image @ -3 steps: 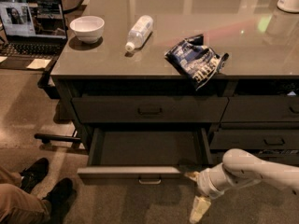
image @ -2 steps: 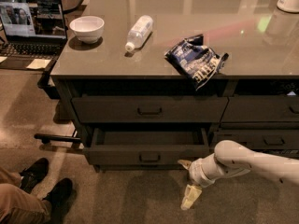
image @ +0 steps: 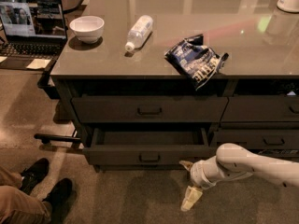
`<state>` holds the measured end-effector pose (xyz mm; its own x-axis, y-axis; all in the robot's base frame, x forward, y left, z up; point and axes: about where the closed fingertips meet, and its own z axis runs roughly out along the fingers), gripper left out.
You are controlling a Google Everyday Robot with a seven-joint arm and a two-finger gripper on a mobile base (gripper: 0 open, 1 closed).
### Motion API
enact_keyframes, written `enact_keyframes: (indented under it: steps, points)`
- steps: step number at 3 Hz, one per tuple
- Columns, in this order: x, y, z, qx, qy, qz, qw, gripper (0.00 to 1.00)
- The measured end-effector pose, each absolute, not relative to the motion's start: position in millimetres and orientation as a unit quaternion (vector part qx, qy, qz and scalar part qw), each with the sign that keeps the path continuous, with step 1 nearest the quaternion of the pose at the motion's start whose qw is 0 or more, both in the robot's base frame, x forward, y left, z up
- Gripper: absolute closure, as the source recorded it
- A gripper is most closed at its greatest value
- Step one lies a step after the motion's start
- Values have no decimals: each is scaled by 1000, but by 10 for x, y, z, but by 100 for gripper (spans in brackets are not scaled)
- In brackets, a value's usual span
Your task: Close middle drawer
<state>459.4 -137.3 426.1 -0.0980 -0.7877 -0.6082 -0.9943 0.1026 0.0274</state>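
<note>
1. Camera view: my robot's white arm (image: 252, 162) reaches in from the right edge, low over the speckled floor. Its cream two-finger gripper (image: 184, 185) hangs with the fingers spread wide, holding nothing.
2. The middle drawer (image: 117, 154), a wide dark grey-brown drawer with a small bar pull (image: 149, 157), sits just up and to the left of the gripper in the picture. It stands partly out, with a strip of its grey inside showing. The upper fingertip (image: 185, 163) is close by the lower right corner of the drawer front; I cannot tell whether they touch.
3. Directly above that drawer, the closed top drawer (image: 107, 110) lies below a dark open gap under the glossy grey counter (image: 224, 17).
4. On the counter, well above the gripper, a crumpled dark blue snack bag (image: 196, 62) overhangs the front edge. Farther up and left, a clear plastic bottle (image: 139, 31) lies on its side beside a white bowl (image: 86, 28).
5. Far left of the gripper, an open laptop (image: 30, 24) glows, and a seated person's black shoes (image: 32, 169) rest on the floor.
</note>
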Motion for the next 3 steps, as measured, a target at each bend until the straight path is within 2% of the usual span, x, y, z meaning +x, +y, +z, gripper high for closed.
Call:
enact_keyframes:
  steps: [1,3]
  points:
    - [4745,-1454,4144,-609,722,224,240,18]
    - [5413,-1627,4020,-561,751,191,291,65]
